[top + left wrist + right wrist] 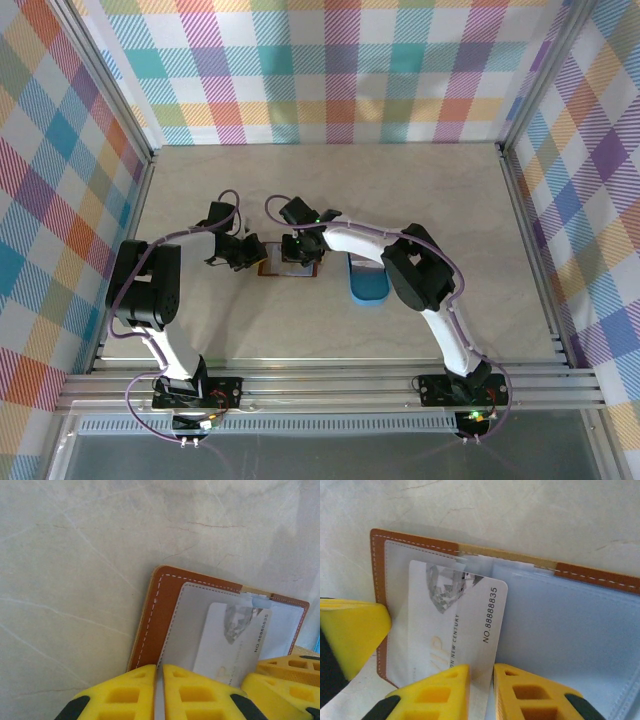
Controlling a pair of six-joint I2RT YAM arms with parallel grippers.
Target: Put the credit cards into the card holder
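Note:
The card holder (379,570) lies open on the table, brown leather rim up and clear pockets showing; in the top view it (305,271) sits between the two grippers. A white credit card (465,615) printed "NO.88888835" lies at a slant, its upper corner tucked under the left clear pocket. My right gripper (481,671) is shut on the card's near edge. My left gripper (160,668) is slightly open at the card holder's (162,610) near edge, where the clear pocket meets the leather. The same credit card (230,640) and a right finger (285,672) appear there too.
A blue oval tray (367,287) stands just right of the card holder, under the right forearm. The pale marbled table (450,200) is fenced by metal rails and plaid walls. The left gripper's yellow finger (350,635) sits beside the card holder's left rim.

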